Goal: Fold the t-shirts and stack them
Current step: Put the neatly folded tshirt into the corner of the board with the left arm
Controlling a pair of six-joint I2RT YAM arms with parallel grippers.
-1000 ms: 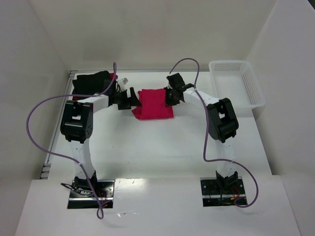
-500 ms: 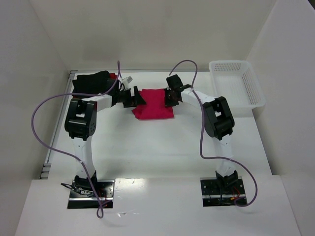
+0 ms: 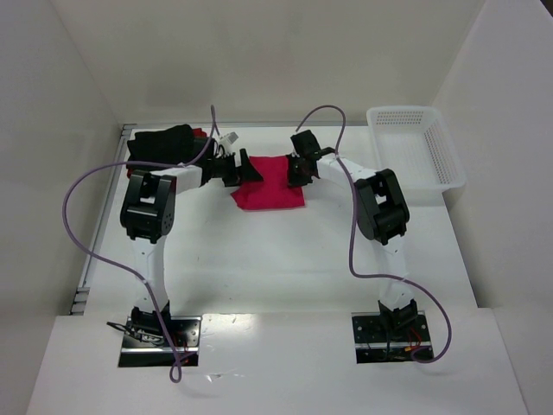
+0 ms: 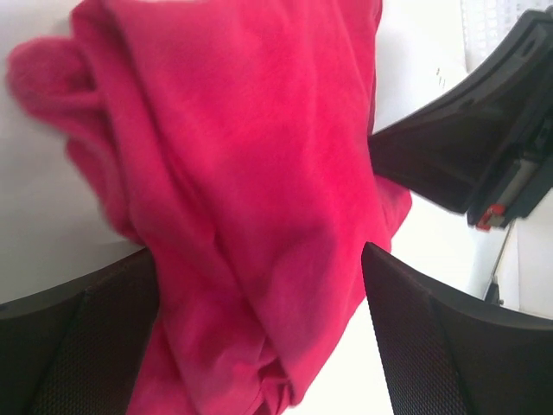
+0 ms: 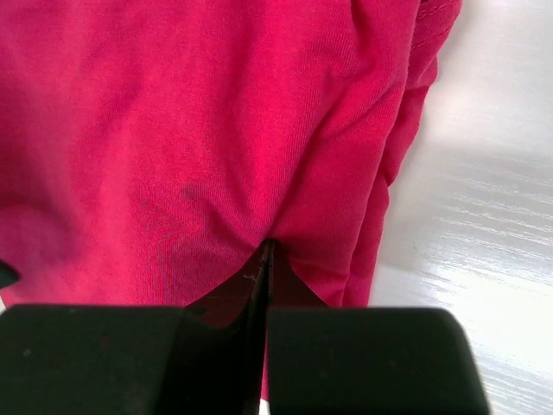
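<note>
Top external view, read from the arm bases outward. On the white table (image 3: 276,259), past both bases, the crimson-pink t-shirt (image 3: 270,188) lies as a compact folded rectangle at mid-table, between the two wrists.

The left gripper (image 3: 244,169) stands at the shirt's left edge with its jaws spread wide. In the left wrist view they straddle the bunched cloth. The right gripper (image 3: 298,170) is at the right edge with its jaws pressed together. In the right wrist view their tip nips a small pucker of the pink cloth.

Step in hand, as judged: securing the folded shirt for carrying to the pile. To do it well, the left jaws should close on the full thickness of the folded edge. Both arms should then lift level and together, so the fold does not open.

At the far left lies the black t-shirt (image 3: 160,143), with a sliver of the darker red t-shirt (image 3: 200,133) showing beside it. The white basket (image 3: 415,143) sits far right.

Not resolvable: how many layers the right pinch includes, whether the left pads touch cloth, and most of the darker red shirt. Both wrist views cut the pink shirt off at their edges.
</note>
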